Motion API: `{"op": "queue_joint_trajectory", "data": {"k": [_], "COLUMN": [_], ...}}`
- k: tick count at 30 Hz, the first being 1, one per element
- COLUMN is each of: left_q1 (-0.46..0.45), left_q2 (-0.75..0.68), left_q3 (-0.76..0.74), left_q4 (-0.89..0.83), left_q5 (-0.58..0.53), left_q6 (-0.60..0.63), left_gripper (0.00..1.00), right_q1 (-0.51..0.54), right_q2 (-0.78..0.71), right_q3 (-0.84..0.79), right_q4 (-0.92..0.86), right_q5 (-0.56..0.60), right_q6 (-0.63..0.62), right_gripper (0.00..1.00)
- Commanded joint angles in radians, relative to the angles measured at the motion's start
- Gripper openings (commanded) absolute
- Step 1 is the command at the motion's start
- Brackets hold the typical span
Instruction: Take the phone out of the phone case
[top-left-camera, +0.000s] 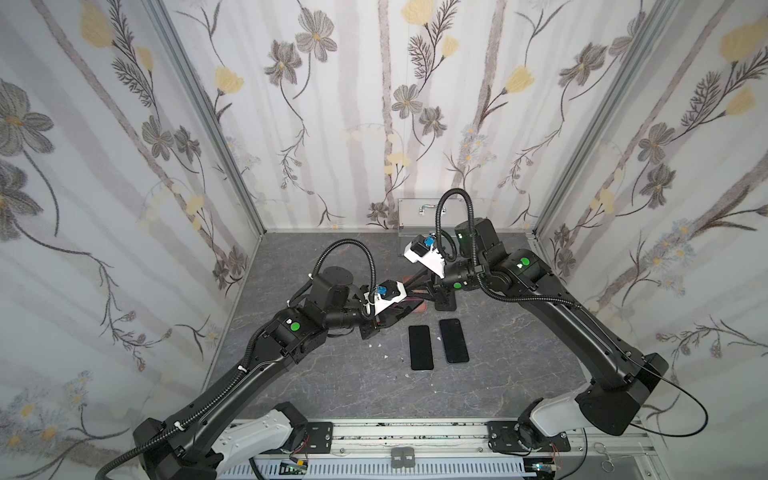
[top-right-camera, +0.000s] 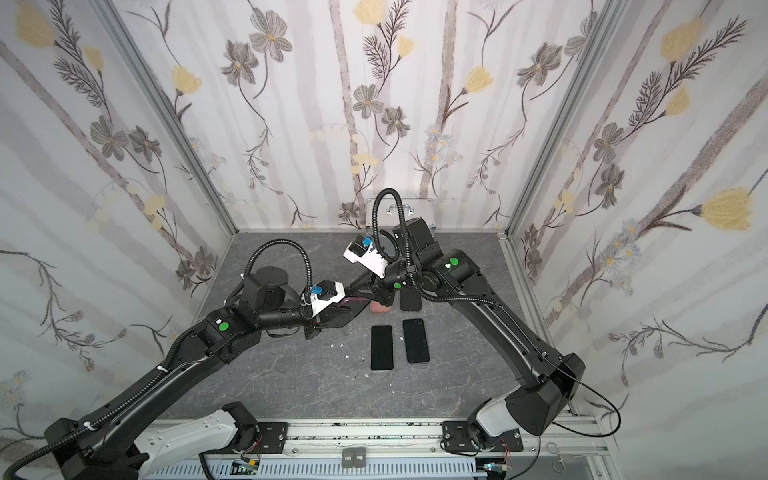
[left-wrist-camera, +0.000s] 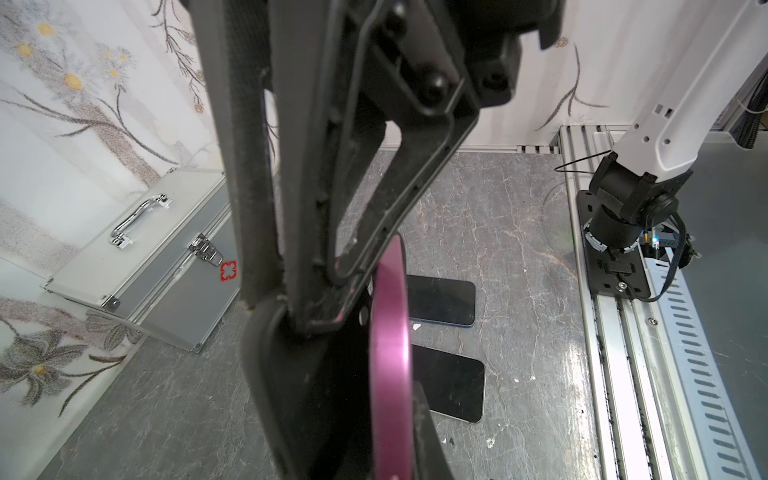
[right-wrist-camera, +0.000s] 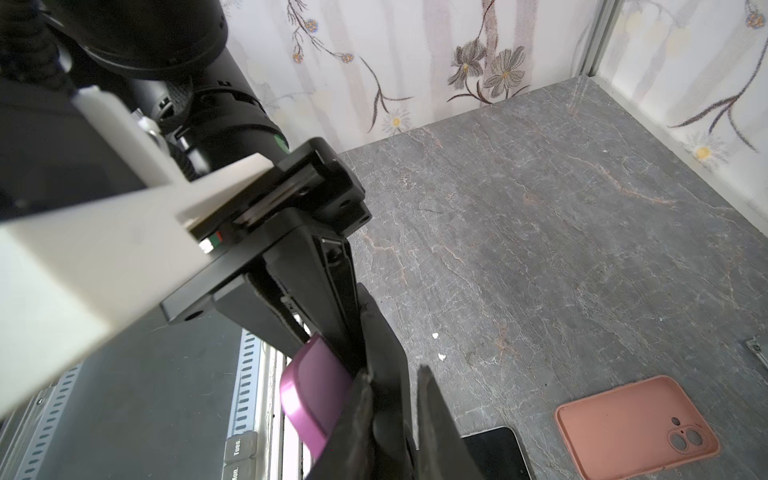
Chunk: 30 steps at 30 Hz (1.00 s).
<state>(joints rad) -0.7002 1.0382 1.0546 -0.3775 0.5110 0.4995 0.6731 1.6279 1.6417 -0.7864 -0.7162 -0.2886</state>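
Clamps the purple phone (left-wrist-camera: 390, 353) tight in the left gripper's (left-wrist-camera: 282, 316) jaws, aloft over the bench (right-wrist-camera: 540, 249), long axis running on past the fingertips. Straddles the black case (right-wrist-camera: 382, 340) edge with the right gripper's (right-wrist-camera: 395, 374) jaws, likely the arm for the peel; clamped or just apart, impossible to tell.

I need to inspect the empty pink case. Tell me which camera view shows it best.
The right wrist view: the pink case lies nearly whole on the table, camera cutouts clear. Both top views show only a sliver, mostly hidden. The left wrist view does not show it.
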Motion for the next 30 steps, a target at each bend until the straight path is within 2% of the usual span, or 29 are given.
{"op": "queue_joint_trajectory", "data": {"k": [1,6,10,13,17,21,24,30], "left_q1": [-0.001,-0.001,-0.002,-0.004,-0.004,-0.004,-0.003,0.005], "left_q2": [-0.015,-0.022,-0.027,-0.033,-0.038,-0.048,-0.054,-0.062], "left_q3": [0.006,-0.002,-0.010,-0.015,-0.018,-0.025,-0.033,-0.097], "left_q4": [0.163,0.163,0.163,0.163,0.163,0.164,0.174,0.260], "left_q5": [0.003,-0.005,0.018,0.037,0.053,0.029,-0.047,-0.212], "left_q6": [0.016,0.012,0.002,-0.001,-0.008,-0.037,-0.116,-0.357], "left_gripper": [0.00,0.00,0.00,0.00,0.00,0.00,0.00,0.00], "right_q1": [0.000,-0.005,-0.027,-0.047,-0.075,-0.092,-0.108,-0.141], "right_q2": [-0.003,-0.011,-0.003,0.016,0.035,-0.002,-0.074,-0.221], "right_q3": [-0.003,-0.006,-0.006,-0.009,-0.025,-0.079,-0.169,-0.396], "right_q4": [-0.032,-0.006,0.041,0.067,0.101,0.176,0.276,0.491], "right_q5": [-0.016,-0.015,0.023,0.094,0.113,0.188,0.272,0.462], "right_q6": [0.012,0.035,0.141,0.220,0.286,0.336,0.376,0.508], "right_gripper": [0.14,0.06,0.00,0.00,0.00,0.00,0.00,0.00]}}
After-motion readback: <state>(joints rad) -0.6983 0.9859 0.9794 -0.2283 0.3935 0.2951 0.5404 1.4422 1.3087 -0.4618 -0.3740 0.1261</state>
